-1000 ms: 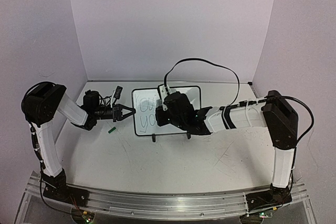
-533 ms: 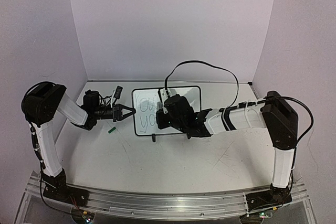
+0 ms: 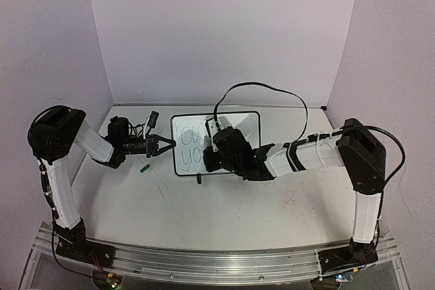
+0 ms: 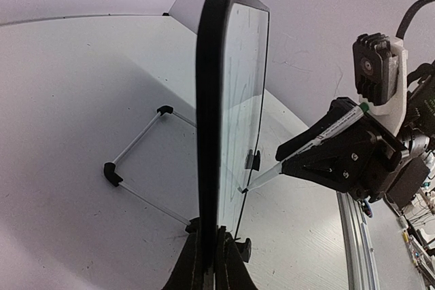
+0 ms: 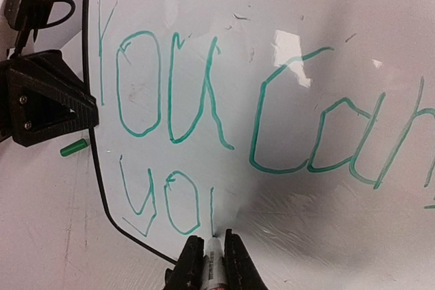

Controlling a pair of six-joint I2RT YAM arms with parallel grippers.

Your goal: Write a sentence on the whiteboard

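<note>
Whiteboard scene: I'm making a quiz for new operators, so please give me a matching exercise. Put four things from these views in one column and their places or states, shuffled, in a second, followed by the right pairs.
Column one
1. left gripper
2. right gripper
3. green cap
4. sentence

Column two
A. lying on the tabletop, left of the whiteboard
B. shut on the marker, its tip at the writing surface
C. green ink on the whiteboard's face
D. shut on the whiteboard's left edge

Pairs: 1-D, 2-B, 3-A, 4-C
</note>
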